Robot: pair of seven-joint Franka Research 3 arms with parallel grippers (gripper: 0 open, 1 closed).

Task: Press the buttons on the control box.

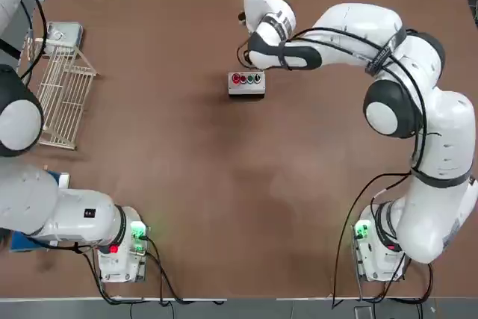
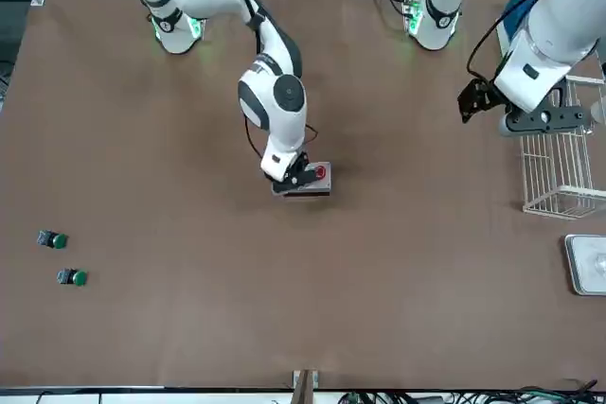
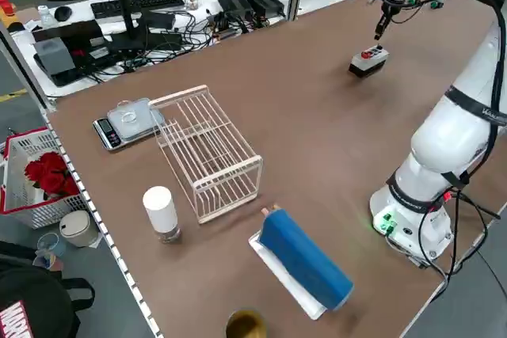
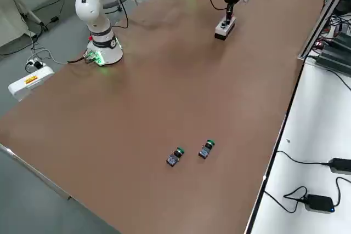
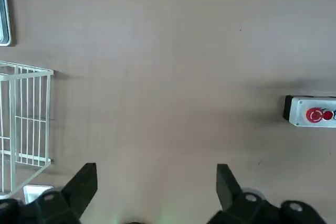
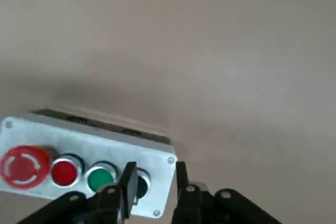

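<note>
Four buttons (image 6: 64,173) top the box (image 6: 121,156); the right gripper (image 6: 156,165) hangs at the box's dark-button end, fingers parted, holding nothing. Best close it, centre the tips over one button, press straight down. The left gripper (image 5: 157,167) is open, well apart from the box

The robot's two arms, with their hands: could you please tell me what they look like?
Both arms are white with rounded segments, dark grey joint bands and black cables running outside. Their bases glow green. The left hand and right hand are black, each with two fingers and silvery screws.
</note>
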